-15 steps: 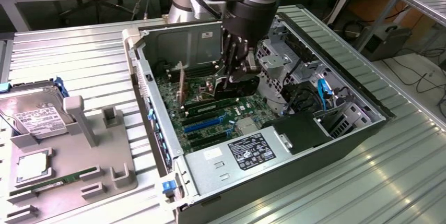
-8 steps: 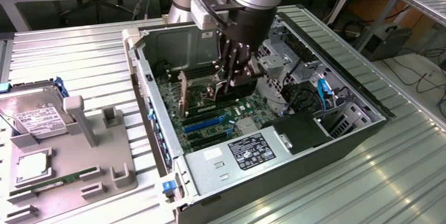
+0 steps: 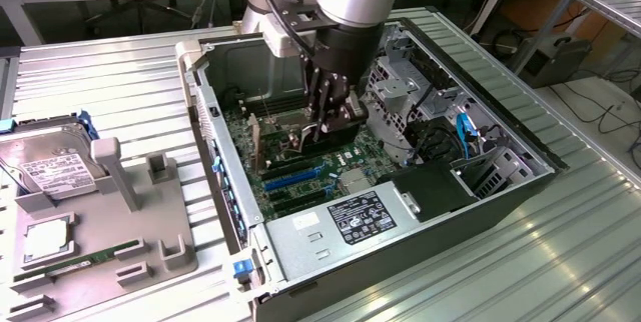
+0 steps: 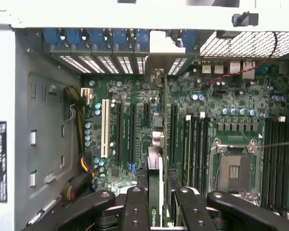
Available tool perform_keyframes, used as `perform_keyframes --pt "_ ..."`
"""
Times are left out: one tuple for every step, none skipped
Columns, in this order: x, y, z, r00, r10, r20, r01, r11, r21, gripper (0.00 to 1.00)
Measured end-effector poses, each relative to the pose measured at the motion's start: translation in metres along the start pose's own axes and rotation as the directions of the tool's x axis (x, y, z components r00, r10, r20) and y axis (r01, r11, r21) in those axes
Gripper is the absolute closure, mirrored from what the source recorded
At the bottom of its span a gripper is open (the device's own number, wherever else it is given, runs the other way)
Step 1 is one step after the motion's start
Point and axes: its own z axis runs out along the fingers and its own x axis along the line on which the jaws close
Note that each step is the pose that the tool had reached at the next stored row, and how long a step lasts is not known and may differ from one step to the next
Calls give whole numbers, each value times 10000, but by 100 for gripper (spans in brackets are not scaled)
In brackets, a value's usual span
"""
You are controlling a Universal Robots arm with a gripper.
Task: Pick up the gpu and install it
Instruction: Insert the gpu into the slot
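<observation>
Black, thin, flat gpu card (image 4: 155, 168) is clamped edge-on in the dark metal gripper (image 3: 335, 119), centre of the exterior view, inside the open silver computer case (image 3: 206, 104), over the green motherboard (image 4: 231, 103). Step in hand: installation. Seating likely calls for slot alignment and straight pressure.
</observation>
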Motion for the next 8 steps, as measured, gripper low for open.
perform_keyframes --pt "0 -1 19 10000 -16 -1 16 10000 0 74" --pt "0 -2 37 10000 -28 -2 28 10000 0 74" --pt "-1 -2 54 10000 -39 -3 39 10000 0 74" --pt "-1 -2 74 10000 -53 -5 53 10000 0 74" --pt "-2 -2 91 10000 -55 -5 55 10000 0 74" --pt "-8 2 110 10000 -53 -6 53 10000 -1 74" --pt "-17 7 129 10000 -55 -5 55 10000 0 74" --pt "-29 17 147 10000 -55 -5 55 10000 0 74"
